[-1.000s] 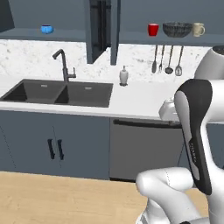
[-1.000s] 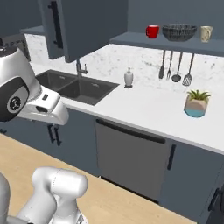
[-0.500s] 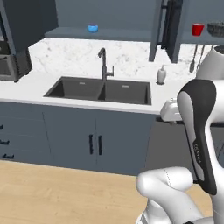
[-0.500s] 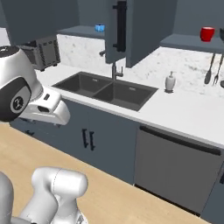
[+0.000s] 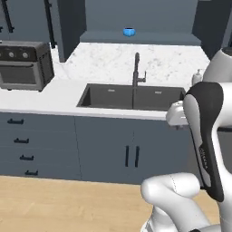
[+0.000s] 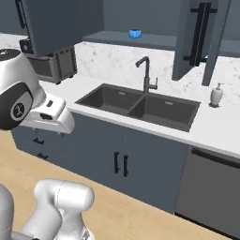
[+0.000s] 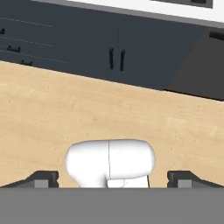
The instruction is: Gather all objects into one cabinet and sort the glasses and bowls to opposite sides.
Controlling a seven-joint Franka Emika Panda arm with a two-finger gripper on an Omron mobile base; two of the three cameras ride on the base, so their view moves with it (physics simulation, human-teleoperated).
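the small blue bowl [image 5: 129, 32] is sitting alone on the shelf [image 5: 145, 38] of the open wall cabinet, above and behind the tap [image 5: 137, 74] and the sink [image 5: 131, 96]; in the right base view the same blue bowl [image 6: 135, 33] is seen left of the open door [image 6: 201, 37] with its black bar handle. the gripper [image 7: 112, 179] is being pointed down at the wooden floor [image 7: 52, 109], its jaws spread wide with nothing between them. the bowl is judged to be the thing being fetched. the base is best brought square to the sink before the arm is raised. the reach should be kept clear of the tap and the door edge, and the bowl taken by its rim.
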